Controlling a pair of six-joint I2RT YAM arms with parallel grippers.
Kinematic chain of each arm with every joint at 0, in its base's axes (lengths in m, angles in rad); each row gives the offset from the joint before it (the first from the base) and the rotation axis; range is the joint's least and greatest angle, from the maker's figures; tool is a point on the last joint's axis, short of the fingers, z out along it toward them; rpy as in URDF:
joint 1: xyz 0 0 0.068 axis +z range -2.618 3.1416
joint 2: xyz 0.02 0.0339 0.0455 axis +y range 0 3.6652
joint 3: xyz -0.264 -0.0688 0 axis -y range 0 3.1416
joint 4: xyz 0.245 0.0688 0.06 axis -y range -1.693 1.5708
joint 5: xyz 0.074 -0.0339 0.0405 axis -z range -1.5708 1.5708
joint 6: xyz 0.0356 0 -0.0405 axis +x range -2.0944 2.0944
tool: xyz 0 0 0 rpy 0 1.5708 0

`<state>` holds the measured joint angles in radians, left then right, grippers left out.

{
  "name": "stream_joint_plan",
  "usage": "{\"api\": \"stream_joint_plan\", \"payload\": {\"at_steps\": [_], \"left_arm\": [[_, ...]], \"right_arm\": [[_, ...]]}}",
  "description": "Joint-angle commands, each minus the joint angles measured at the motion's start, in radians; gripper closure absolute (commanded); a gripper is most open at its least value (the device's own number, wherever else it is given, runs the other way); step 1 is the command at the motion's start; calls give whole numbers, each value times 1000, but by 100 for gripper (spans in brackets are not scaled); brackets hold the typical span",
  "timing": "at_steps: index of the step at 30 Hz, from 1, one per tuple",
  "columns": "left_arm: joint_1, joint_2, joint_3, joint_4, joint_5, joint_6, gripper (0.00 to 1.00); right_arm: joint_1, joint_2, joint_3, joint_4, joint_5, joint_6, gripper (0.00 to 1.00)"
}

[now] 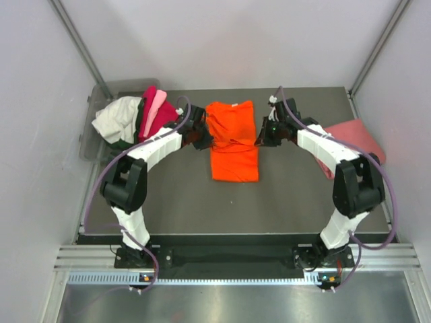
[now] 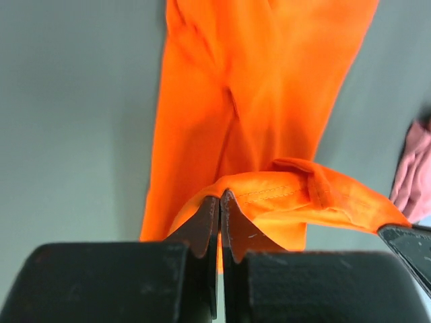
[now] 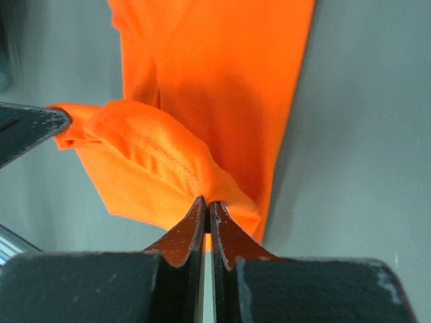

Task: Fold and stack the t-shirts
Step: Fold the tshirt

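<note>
The orange t-shirt (image 1: 234, 158) lies mid-worktop (image 1: 222, 208). The left pincer (image 2: 219, 202) is clamped on its left edge and the right pincer (image 3: 206, 205) on its right edge, both edges raised. Grey worktop shows between its near hem and the arm bases. A shirt pile (image 1: 135, 120) sits far left.

Shirt (image 1: 234, 145) lies mid table (image 1: 202, 202), left gripper (image 1: 201, 138) on its left edge, right gripper (image 1: 261, 138) on its right. Pile (image 1: 138, 118) in bin (image 1: 87, 145) far left; second shirt (image 1: 357, 138) far right

orange t-shirt (image 1: 234, 153) on the table (image 1: 202, 202)
</note>
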<state>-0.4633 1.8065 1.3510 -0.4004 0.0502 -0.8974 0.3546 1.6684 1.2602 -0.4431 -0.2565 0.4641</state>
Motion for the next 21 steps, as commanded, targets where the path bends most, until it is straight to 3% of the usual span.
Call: {"api": "stream_joint_plan", "payload": {"at_steps": [1, 5, 6, 7, 8, 10, 11, 19, 21], "left_arm": [[55, 86, 112, -2, 71, 46, 100], [104, 196, 206, 5, 157, 57, 98], [118, 214, 221, 18, 184, 66, 88], [121, 229, 244, -9, 198, 78, 62], [121, 243, 285, -44, 153, 100, 33], [123, 222, 277, -51, 120, 120, 7], [123, 180, 233, -25, 103, 138, 2], [120, -99, -122, 80, 100, 192, 2], [118, -145, -188, 133, 140, 207, 2]], "right_arm": [[-20, 101, 170, -3, -58, -38, 100], [-35, 226, 315, -39, -72, -41, 100], [-39, 250, 344, -67, -70, -39, 86], [-46, 283, 393, -78, -63, -39, 67], [-55, 286, 403, -86, -49, -30, 40], [-62, 242, 365, -54, -18, -35, 28], [-63, 220, 337, -36, -9, -44, 21], [-74, -53, -69, 162, 31, -65, 19], [-75, -71, -128, 205, -22, -87, 20]]}}
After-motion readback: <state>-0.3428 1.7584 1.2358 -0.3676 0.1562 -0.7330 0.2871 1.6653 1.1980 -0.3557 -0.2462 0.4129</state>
